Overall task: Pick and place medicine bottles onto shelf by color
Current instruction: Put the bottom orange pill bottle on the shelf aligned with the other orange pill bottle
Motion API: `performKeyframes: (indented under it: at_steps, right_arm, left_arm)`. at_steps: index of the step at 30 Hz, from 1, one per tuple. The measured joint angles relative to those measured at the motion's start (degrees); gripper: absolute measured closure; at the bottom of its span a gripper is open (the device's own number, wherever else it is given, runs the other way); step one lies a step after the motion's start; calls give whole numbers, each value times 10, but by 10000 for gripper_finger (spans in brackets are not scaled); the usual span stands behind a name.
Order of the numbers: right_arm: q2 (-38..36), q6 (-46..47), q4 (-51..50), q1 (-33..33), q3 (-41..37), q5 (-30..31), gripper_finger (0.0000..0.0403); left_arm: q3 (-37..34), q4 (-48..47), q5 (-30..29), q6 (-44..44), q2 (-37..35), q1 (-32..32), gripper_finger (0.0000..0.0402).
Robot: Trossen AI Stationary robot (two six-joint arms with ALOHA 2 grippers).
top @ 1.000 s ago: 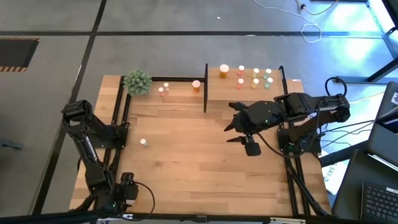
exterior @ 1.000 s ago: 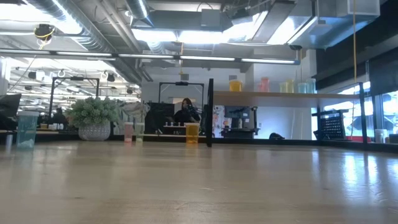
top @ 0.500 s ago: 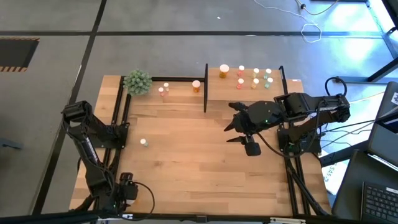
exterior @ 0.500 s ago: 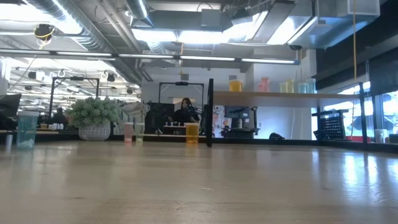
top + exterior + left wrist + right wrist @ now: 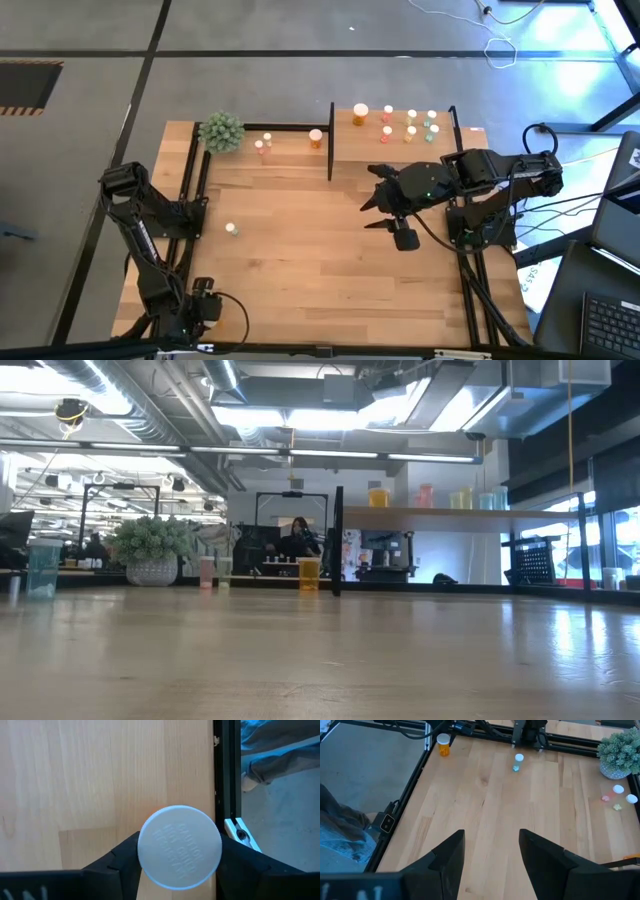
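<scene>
Both arms unmoved; left claw [image 5: 180, 841] grasps one orange bottle [image 5: 180, 857]; right claw [image 5: 492, 839] released, empty

1. Light-wood tabletop [image 5: 300, 250], pale planks edged by black metal framing.
2. Shelf [image 5: 395, 150] at far right: light wood, black posts, carrying bottles in orange, pink-red and green.
3. White embossed cap [image 5: 180, 846] over an orange bottle, flanked by the black left pincer [image 5: 175, 865].
4. Green fuzzy plant [image 5: 221, 131], far left.
5. Green bottle [image 5: 231, 229], white cap, left.
6. Grey floor [image 5: 250, 80], black lines.
</scene>
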Motion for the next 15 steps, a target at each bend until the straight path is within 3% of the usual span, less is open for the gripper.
performKeyframes:
  at_steps: [15]
  right_arm:
    - [0, -1, 0, 0, 0, 0, 212]
  left_arm:
    - [0, -1, 2, -91, -16, 60, 201]
